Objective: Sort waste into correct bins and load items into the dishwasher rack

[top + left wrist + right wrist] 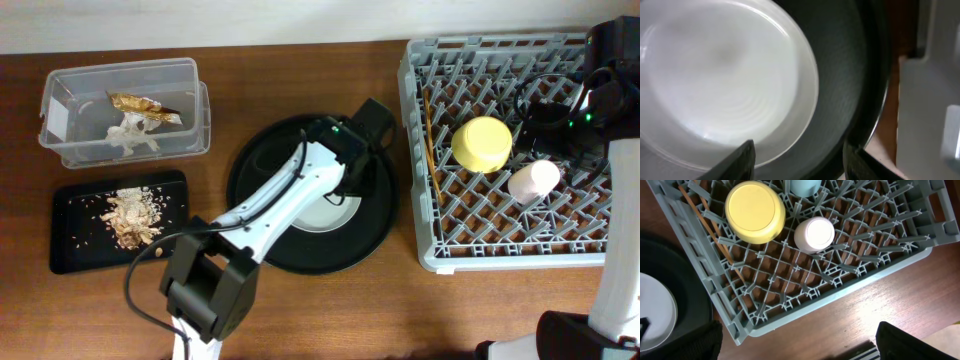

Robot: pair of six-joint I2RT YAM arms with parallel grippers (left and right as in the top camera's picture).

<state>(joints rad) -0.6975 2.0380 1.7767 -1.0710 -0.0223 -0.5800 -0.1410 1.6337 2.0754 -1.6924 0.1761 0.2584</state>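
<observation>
Black round tray [372, 236] rims the grey plate [334, 216].

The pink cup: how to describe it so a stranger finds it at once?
Find the big grey rack at the right of the table. Inside, beside the yellow bowl, is the pink cup. It is smaller than the bowl and the only pink thing there.

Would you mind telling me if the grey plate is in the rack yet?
Out: the plate lies on the round black tray, beside the rack.
</observation>
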